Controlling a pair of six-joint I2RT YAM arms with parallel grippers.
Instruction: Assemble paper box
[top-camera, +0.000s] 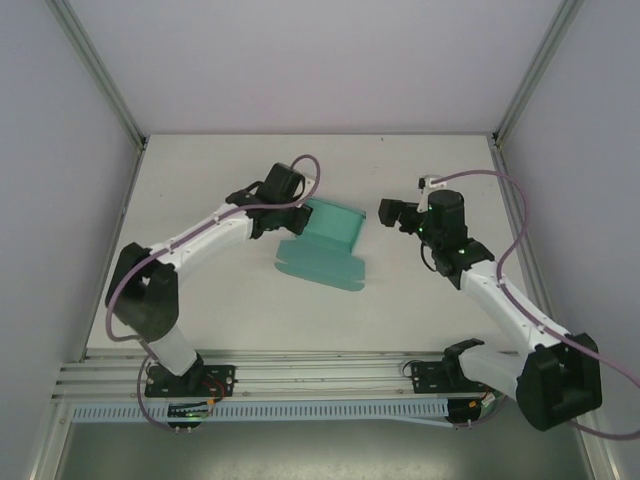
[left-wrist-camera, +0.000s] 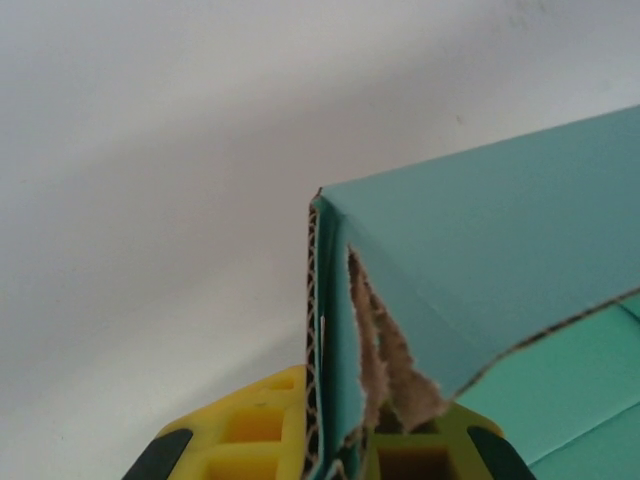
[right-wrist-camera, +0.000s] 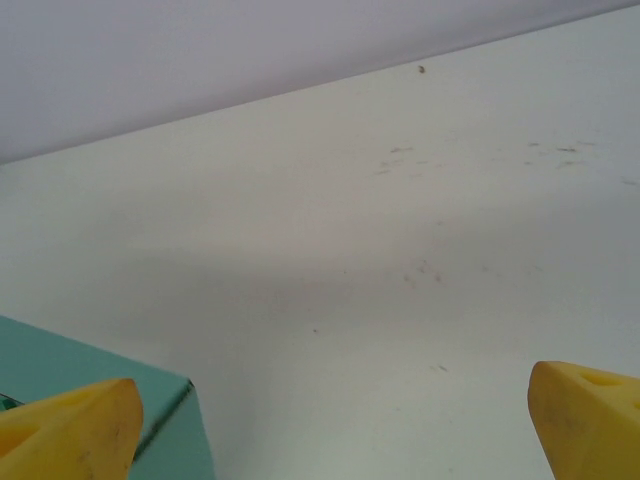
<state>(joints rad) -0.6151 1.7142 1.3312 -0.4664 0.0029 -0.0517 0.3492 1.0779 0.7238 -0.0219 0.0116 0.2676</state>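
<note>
The left arm (top-camera: 200, 240) and the right arm (top-camera: 505, 300) are built alike: white tubular links joined by bulky, rounded black joint housings. A thin purple cable (top-camera: 118, 295) runs in loose loops outside the links of each arm. Each arm rises from a black base block (top-camera: 190, 380). The wrists are black and cylindrical. The left pincer (left-wrist-camera: 340, 450) has bright yellow plastic fingers (left-wrist-camera: 250, 430) moulded with hollow square pockets and edged in black at the outer sides. The right pincer (right-wrist-camera: 325, 430) has fingertips (right-wrist-camera: 585, 420) of the same yellow, smooth and rounded.
</note>
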